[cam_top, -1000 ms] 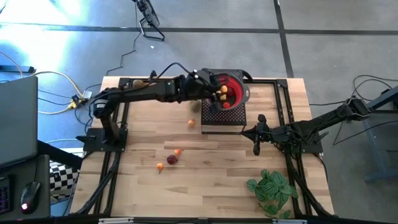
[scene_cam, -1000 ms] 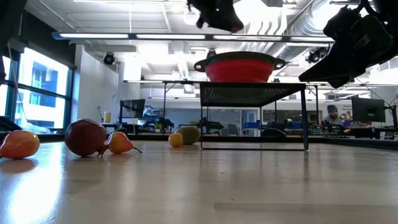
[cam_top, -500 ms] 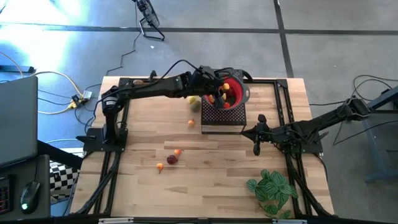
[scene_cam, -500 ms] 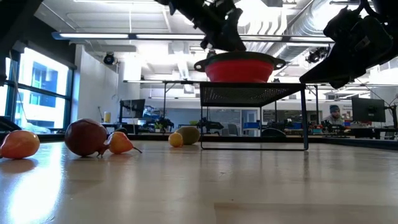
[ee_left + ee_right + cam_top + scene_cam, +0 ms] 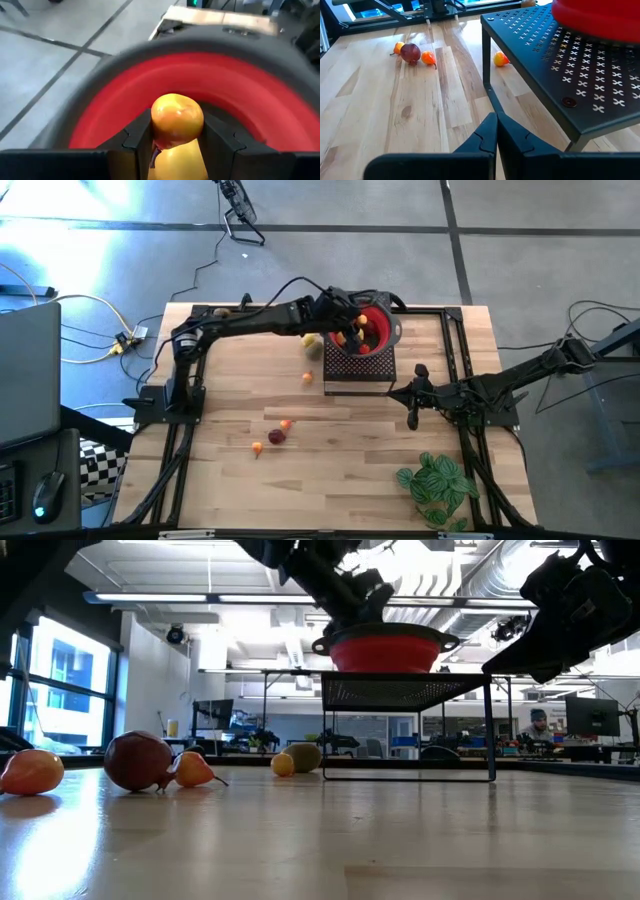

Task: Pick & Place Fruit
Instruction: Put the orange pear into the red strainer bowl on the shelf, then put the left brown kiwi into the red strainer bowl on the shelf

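The left hand (image 5: pixel 172 145) pinched a yellow-orange fruit (image 5: pixel 176 120) over the red bowl (image 5: pixel 378 330), which sat on a black perforated stand (image 5: pixel 580 85). The right hand (image 5: pixel 496 132), fingers pressed together, waited above the worktop (image 5: pixel 330 470). Other fruit (image 5: pixel 275 437) lay on the wood. No readable writing showed.

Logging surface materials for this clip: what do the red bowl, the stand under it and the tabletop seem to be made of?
Red bowl: smooth matte red with a grey rim, probably silicone or plastic. Stand: black sheet punched with small cross-shaped holes, likely painted metal. Tabletop: light wood planks with visible grain and a slight sheen.
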`<action>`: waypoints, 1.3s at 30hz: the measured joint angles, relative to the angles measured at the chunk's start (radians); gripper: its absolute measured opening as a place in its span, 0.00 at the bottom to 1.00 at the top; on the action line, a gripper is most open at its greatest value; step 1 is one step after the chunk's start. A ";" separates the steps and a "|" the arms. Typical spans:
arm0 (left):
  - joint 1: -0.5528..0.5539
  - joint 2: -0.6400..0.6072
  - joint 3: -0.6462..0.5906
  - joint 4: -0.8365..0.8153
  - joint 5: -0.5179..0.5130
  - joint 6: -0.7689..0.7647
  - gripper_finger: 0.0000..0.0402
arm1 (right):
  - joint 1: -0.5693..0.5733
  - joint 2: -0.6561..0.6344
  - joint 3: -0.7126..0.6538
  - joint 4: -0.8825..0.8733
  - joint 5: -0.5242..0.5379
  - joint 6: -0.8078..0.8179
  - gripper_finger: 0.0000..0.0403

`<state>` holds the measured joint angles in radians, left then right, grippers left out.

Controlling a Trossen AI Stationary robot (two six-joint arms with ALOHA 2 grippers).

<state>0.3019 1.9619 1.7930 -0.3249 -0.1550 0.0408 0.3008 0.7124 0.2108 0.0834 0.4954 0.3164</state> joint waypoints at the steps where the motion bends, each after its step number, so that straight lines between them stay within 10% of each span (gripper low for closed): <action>1: 0.000 0.002 0.000 -0.017 0.000 -0.001 0.32 | 0.000 0.000 0.000 0.000 0.000 0.000 0.00; 23: -0.001 0.023 0.000 -0.011 -0.023 0.016 0.33 | 0.000 0.000 0.000 -0.001 0.000 0.001 0.00; 39: -0.001 0.023 0.018 0.003 -0.019 0.034 0.61 | 0.000 0.000 0.000 -0.001 0.000 0.001 0.00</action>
<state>0.3012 1.9850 1.8106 -0.3224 -0.1736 0.0748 0.3008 0.7124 0.2108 0.0826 0.4957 0.3172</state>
